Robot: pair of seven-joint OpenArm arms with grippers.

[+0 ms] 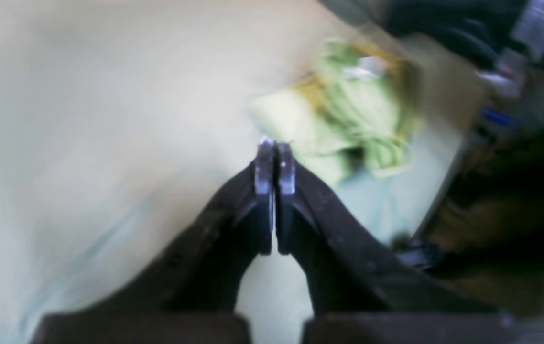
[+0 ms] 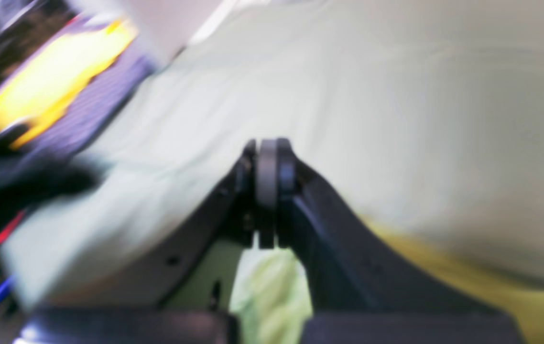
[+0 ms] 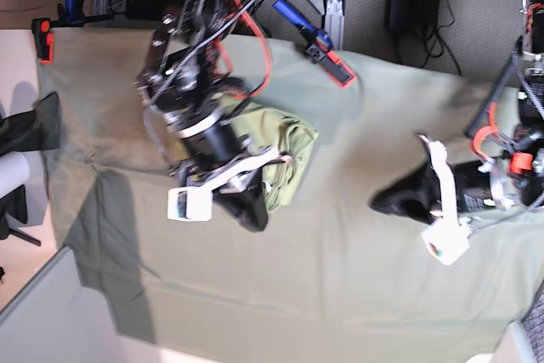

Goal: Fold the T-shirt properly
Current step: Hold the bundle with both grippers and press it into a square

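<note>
Both claws of a two-armed robot hang above a cloth-draped tabletop, each with its dark jaws pressed together and nothing between them. In the left wrist view the left claw (image 1: 274, 145) shows two flat grey pads meeting edge to edge on black curved fingers; past them, toward one o'clock, lies the T-shirt (image 1: 348, 114), a soft, rumpled pale yellow-green bundle with a small white patch near its top, too blurred to read. In the right wrist view the right claw (image 2: 268, 145) is likewise closed, a slip of the same yellow-green fabric visible beneath its fingers at six o'clock. The base view places the shirt left of centre, a folded wad partly hidden under the right arm (image 3: 200, 116), whose red and black cables loop above it. The left arm (image 3: 459, 193) stands well apart at three o'clock. The table covering (image 3: 340, 278), a dull grey-green cloth, lies creased and wrinkled. At twelve o'clock a blue-and-red clamp (image 3: 319, 44) grips its far edge; a red-handled clamp (image 3: 44, 40) sits at ten o'clock.
</note>
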